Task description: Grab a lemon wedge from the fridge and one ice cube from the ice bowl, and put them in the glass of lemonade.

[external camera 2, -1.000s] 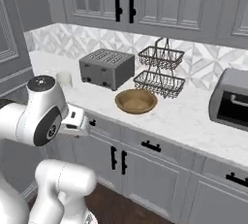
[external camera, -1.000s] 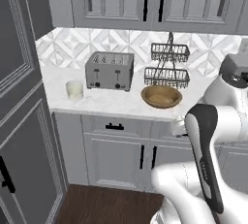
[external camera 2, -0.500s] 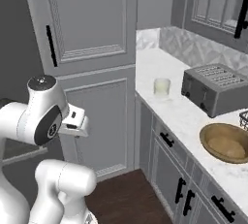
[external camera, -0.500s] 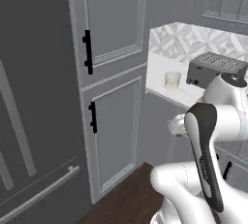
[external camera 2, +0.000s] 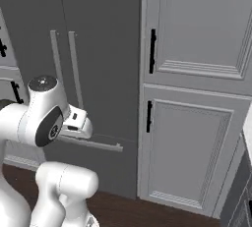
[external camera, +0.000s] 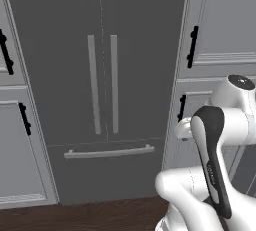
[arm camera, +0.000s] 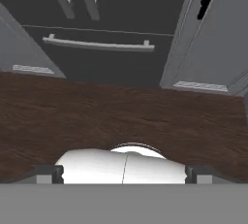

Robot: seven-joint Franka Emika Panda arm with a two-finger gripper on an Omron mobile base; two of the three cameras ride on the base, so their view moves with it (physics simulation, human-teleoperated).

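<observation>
Base faces the fridge (external camera: 100, 90); both doors shut, bottom drawer shut. The two long door handles (external camera: 102, 82) run upright side by side at the centre seam; the drawer handle (external camera: 107, 151) lies horizontal below them. Panelled grey cabinets (external camera 2: 197, 98) with black handles flank the fridge on either side.

Arm folded close to the body, hand pointing down at the wood floor (arm camera: 121, 116), well short of the fridge front. Judgement: this is a carry posture for driving, not a reach.

Gripper (arm camera: 123, 172): finger tips (arm camera: 48, 172) sit at the far edges of the hand view, so the jaws stand wide apart with nothing between them. Judgement: sensible, since the next contact is a bar handle that needs an open mouth.

Lemon wedge: presumably behind the closed doors; cannot confirm.

Step in hand, as judged: approach to the fridge, nothing yet collected. Next move calls for raising the hand to one upright handle and pulling that door outward.

Risk: the two handles sit near each other, so a loose aim could catch both.
</observation>
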